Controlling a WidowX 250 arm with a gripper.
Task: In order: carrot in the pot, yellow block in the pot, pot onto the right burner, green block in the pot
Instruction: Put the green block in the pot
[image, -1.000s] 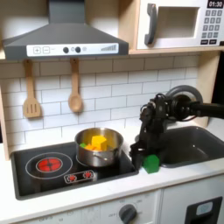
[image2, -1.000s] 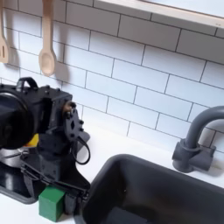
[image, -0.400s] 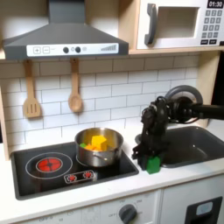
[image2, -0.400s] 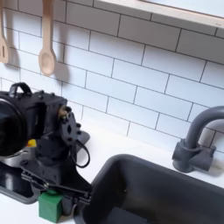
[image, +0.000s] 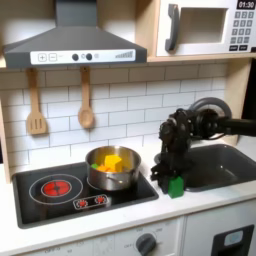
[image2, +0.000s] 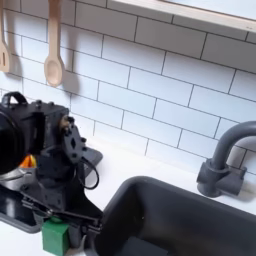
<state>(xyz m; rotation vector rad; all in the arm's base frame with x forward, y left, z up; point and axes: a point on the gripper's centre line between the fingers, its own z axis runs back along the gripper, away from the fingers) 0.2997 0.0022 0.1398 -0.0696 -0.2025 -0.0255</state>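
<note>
In the first exterior view the steel pot (image: 112, 174) stands on the black stove's burner on the first exterior view's right. The yellow block (image: 114, 161) lies inside it, with an orange and green bit beside it that looks like the carrot (image: 98, 158). The green block (image: 175, 187) sits on the white counter between stove and sink. My gripper (image: 173, 182) is low over it, closed on it, with one finger on each side. In the second exterior view the green block (image2: 55, 237) shows between the black fingers of the gripper (image2: 57, 228), and the pot (image2: 8, 178) is at the left edge.
A red-ringed burner (image: 57, 187) lies on the first exterior view's left of the stove (image: 40, 205). The dark sink (image2: 170, 215) and grey faucet (image2: 225, 160) are on the second exterior view's right. Wooden utensils (image: 86, 100) hang on the tiled wall.
The gripper has come down around the green block. The block and the pot have stayed where they were.
</note>
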